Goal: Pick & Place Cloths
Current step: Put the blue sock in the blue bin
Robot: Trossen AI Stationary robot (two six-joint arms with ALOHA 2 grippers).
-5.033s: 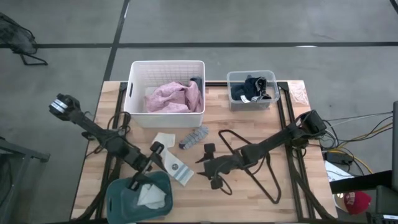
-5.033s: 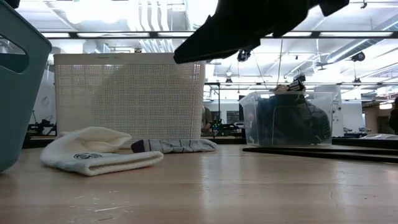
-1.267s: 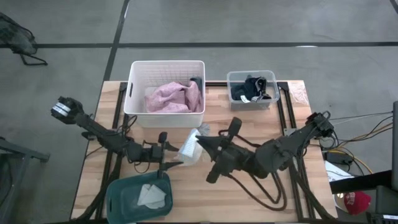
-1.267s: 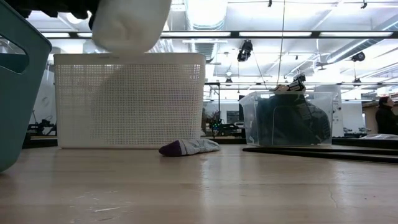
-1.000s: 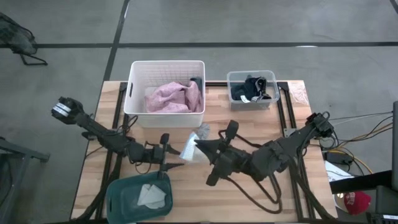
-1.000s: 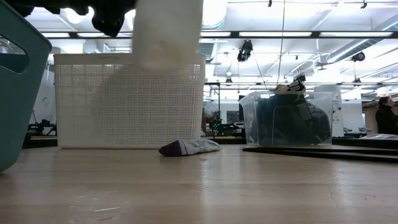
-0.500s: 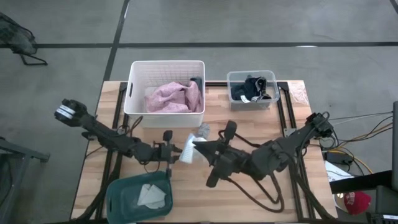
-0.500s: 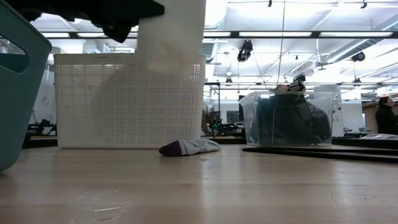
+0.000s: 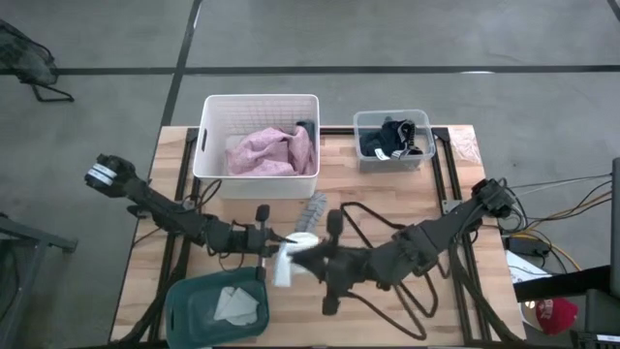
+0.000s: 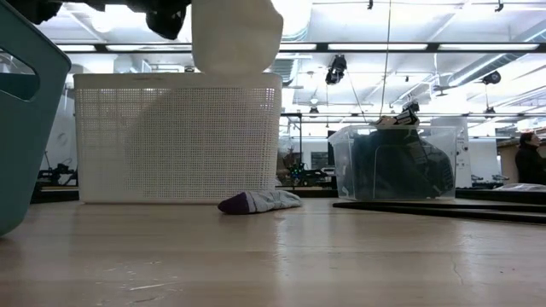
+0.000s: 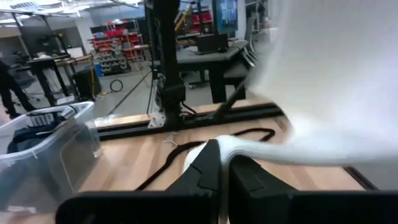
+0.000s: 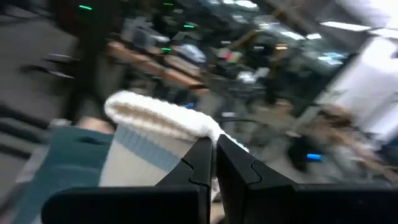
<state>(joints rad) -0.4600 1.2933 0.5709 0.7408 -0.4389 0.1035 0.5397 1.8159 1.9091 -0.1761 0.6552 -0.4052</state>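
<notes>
A white sock hangs in the air above the middle of the table, held from both sides. A grey sock with a purple toe lies flat just before the white basket. A pink garment lies crumpled inside this basket. Dark navy garments fill the clear bin at far right. A pale cloth lies in the teal bin at near left

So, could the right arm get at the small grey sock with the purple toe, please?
Probably not yet: the right gripper is shut on the white ribbed sock, shared with the left gripper. The grey sock lies uncovered close by, once it lets go.
</notes>
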